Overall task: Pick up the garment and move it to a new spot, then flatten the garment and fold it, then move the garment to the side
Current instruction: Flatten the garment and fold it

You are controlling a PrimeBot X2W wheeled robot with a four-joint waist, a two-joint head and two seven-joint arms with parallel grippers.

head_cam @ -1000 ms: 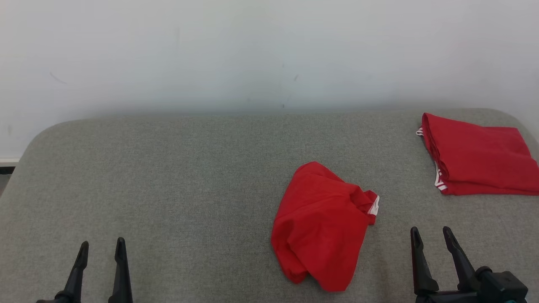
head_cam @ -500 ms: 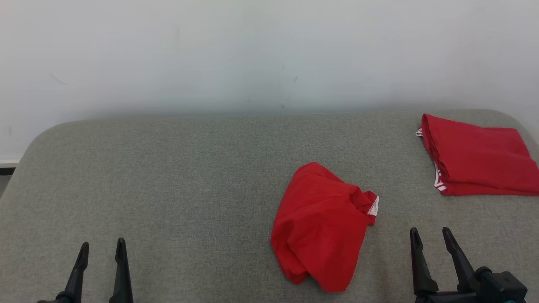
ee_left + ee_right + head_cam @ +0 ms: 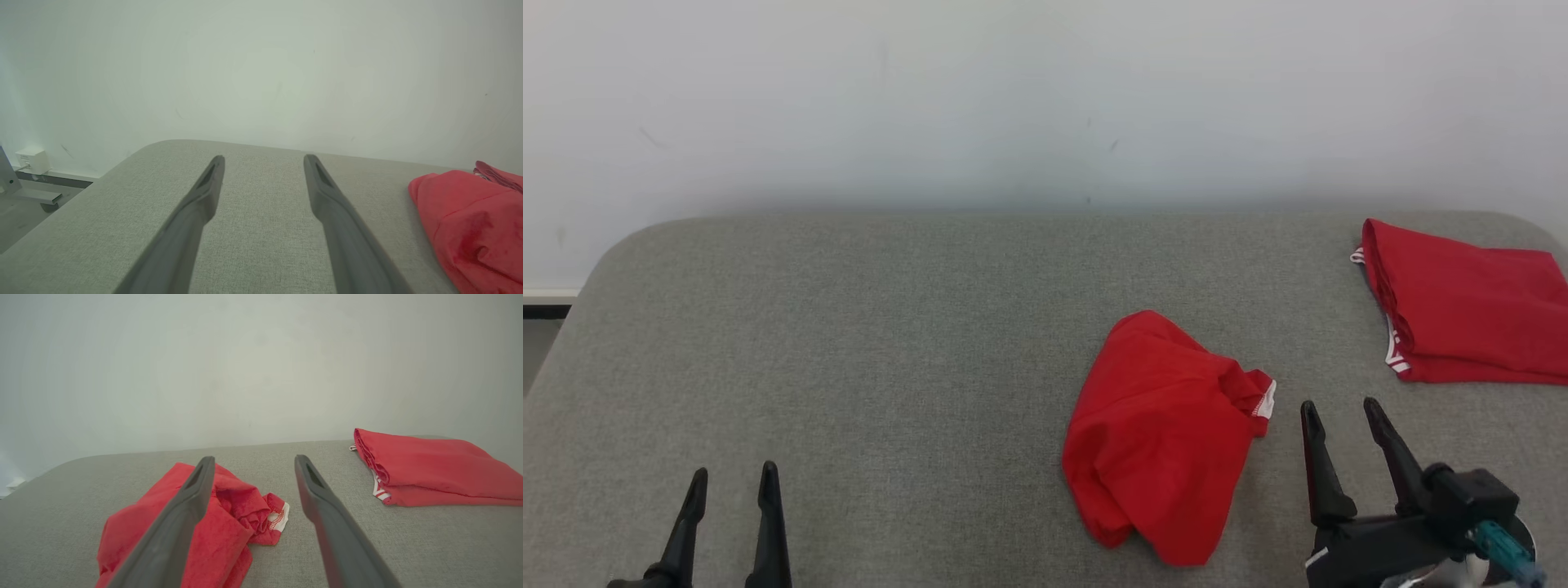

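1. While both arms hang low at the near edge, a crumpled red cloth garment (image 3: 1164, 433) lies in a heap on the grey fabric-covered worktop (image 3: 849, 343), right of the middle, with a bit of white-stitched hem poking out on its right side.
2. The right tool (image 3: 1340, 404) sits just beside that heap, to its right and apart from the cloth, its two long dark fingers spread and holding nothing.
3. The left tool (image 3: 734, 469) is well apart from the garment at the near left, fingers likewise spread, with bare worktop between them.
4. A second, folded red cloth garment (image 3: 1470, 314) with white trim lies flat at the far right corner, well apart from the crumpled one.
5. A pale wall (image 3: 1013, 98) stands behind the worktop's rounded far edge.
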